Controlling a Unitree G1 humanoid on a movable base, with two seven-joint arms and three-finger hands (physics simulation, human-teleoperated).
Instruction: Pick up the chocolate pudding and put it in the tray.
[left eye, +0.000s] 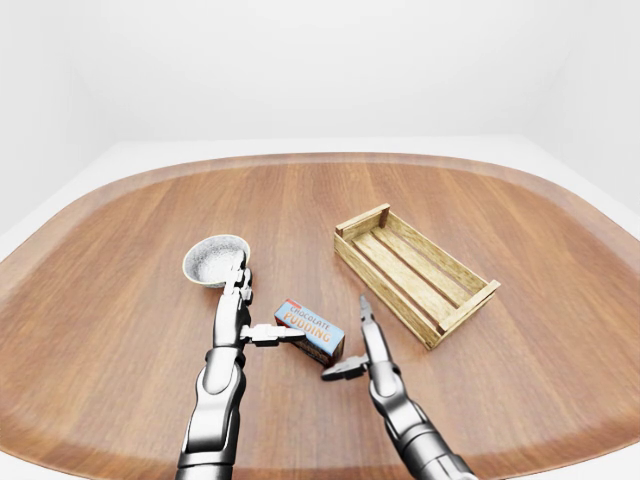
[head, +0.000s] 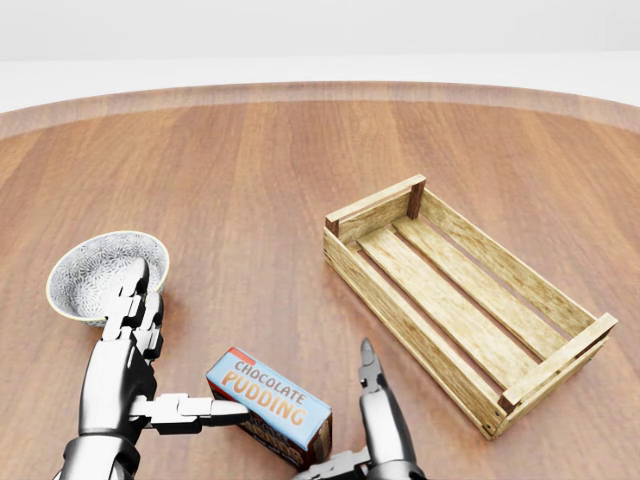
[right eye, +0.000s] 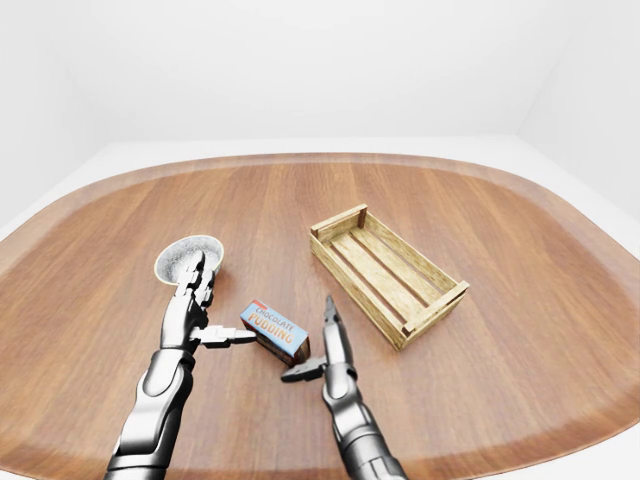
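Chocolate pudding box (head: 268, 406) lies on its long side on the wooden table (head: 250, 180), at the lower centre of the head view, label facing up and its long axis running from upper left to lower right. Left hand (head: 125, 365) stands just left of the box, fingers spread and pointing up the frame; its thumb (head: 190, 410) reaches sideways and meets the box's left end. Nothing is enclosed by this hand. Right hand (left eye: 362, 345) stands just right of the box, also spread, with one finger (head: 368, 365) pointing up the frame and its thumb (left eye: 338, 372) angled toward the box's lower right corner; whether that thumb touches the box cannot be determined. The box sits between the two hands. Tray (head: 560, 365), a slatted wooden crate, lies right of the box and apart from it, running diagonally toward the lower right. A patterned bowl (head: 90, 270) sits at the left, partly behind the left hand's fingers.
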